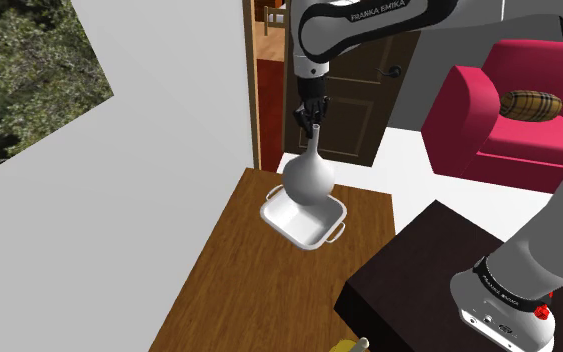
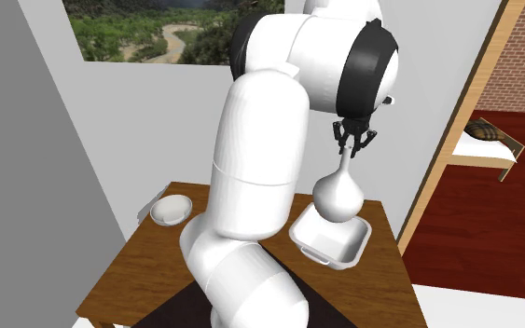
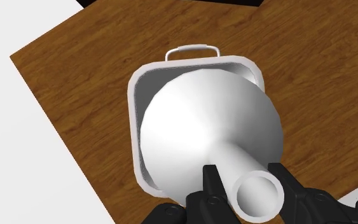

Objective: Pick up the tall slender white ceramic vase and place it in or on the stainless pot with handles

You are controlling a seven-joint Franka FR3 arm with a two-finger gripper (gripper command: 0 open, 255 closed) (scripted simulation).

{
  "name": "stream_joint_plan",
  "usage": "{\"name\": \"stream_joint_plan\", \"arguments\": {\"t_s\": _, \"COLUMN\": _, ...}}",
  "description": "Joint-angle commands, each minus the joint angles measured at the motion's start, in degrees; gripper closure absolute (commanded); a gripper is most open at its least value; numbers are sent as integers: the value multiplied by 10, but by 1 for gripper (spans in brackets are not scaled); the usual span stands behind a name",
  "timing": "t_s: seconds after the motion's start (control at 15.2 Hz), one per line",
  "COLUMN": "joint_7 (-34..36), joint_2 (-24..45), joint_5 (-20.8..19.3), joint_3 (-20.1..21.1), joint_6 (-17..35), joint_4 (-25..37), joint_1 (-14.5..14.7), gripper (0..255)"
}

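In the shoulder view, the pick-up looks done. The white, round-bellied vase with a slim neck point(image 1: 307, 176) hangs upright by its neck from the all-black two-finger gripper point(image 1: 315, 124), clear of the brown wooden table point(image 1: 259, 275). It hangs directly over the white square pot with wire loop handles point(image 1: 321, 236), which sits on the table. What is left, by this reading, is to lower the vase and let it go.

In the second exterior view, the gripper point(image 2: 354, 142) points straight down and is closed around the top of the vase point(image 2: 338, 195). The vase's rounded base is near the pot's rim point(image 2: 309, 244), and whether it dips below the rim is hard to tell. A shallow white bowl point(image 2: 171, 211) sits well apart, at the table's far corner.

In the wrist view, the two fingers point(image 3: 213, 179) press against opposite sides of the vase's neck just below its open mouth, so the gripper point(image 3: 250, 184) is clamped on it. The vase's belly point(image 3: 203, 121) covers most of the pot's opening, and the pot's rim point(image 3: 133, 108) and one handle show around it. The placing is judged close, though the vase is not yet released.
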Motion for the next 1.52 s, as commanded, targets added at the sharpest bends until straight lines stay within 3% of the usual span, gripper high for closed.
{"name": "stream_joint_plan", "arguments": {"t_s": 0.0, "joint_7": 1, "joint_2": 3, "joint_5": -1, "joint_3": 0, "joint_6": 15, "joint_4": -11, "joint_1": 0, "gripper": 255}}
{"name": "stream_joint_plan", "arguments": {"t_s": 0.99, "joint_7": 9, "joint_2": 46, "joint_5": -15, "joint_3": -5, "joint_6": 118, "joint_4": -73, "joint_1": 3, "gripper": 255}}
{"name": "stream_joint_plan", "arguments": {"t_s": 1.45, "joint_7": 9, "joint_2": 46, "joint_5": -15, "joint_3": -5, "joint_6": 118, "joint_4": -73, "joint_1": 3, "gripper": 255}}
